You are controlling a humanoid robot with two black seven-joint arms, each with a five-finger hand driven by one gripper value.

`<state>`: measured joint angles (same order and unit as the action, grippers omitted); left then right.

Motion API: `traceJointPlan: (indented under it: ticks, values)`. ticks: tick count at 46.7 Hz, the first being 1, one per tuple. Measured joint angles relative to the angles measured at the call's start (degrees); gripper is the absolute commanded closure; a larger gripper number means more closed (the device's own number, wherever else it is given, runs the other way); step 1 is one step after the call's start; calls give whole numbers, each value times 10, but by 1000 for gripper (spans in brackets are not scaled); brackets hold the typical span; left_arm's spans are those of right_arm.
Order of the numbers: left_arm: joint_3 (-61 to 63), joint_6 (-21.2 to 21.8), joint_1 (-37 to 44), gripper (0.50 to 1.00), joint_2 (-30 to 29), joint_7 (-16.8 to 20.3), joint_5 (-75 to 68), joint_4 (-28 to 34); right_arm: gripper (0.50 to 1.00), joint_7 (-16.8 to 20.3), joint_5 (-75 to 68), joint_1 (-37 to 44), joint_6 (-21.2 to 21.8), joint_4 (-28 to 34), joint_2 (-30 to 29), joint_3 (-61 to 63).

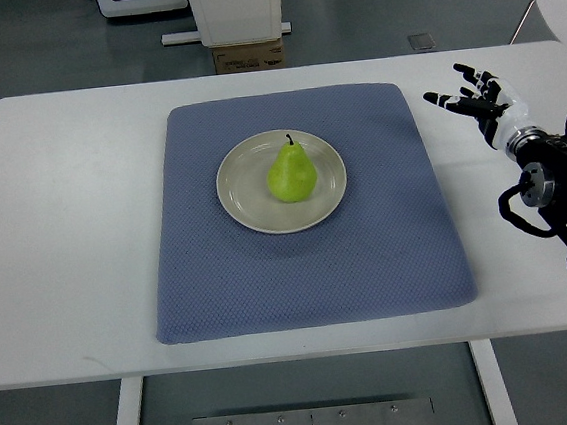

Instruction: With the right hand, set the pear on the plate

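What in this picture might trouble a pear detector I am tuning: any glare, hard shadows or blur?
Top view: lighting is soft and even; the pear casts only a faint shadow on the plate; the white table is bright but shows no harsh glare spots; the blue mat keeps its weave texture sharp; the right hand is crisp, without motion blur.

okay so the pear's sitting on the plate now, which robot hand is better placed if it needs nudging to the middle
Right. The right robot hand is the only one in view, open above the table beside the blue mat, with nothing between it and the pear on the plate. The left arm isn't visible at all.
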<state>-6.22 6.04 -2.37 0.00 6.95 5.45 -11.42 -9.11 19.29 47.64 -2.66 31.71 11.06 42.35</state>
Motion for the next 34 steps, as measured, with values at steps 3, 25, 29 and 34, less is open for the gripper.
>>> traceJointPlan:
  ticks: [3,25,29,34]
  values:
    - [0,0,0,500,0,0,0,0,500,12,1,-18,18,30,0,39]
    - [0,0,0,500,0,0,0,0,500,-24,1,-81,20,79,-54,146]
    - [0,0,0,500,0,0,0,0,500,-31,1,-84,20,79,-61,148]
    - [0,0,0,500,0,0,0,0,500,-35,1,-92,21,80,-74,180]
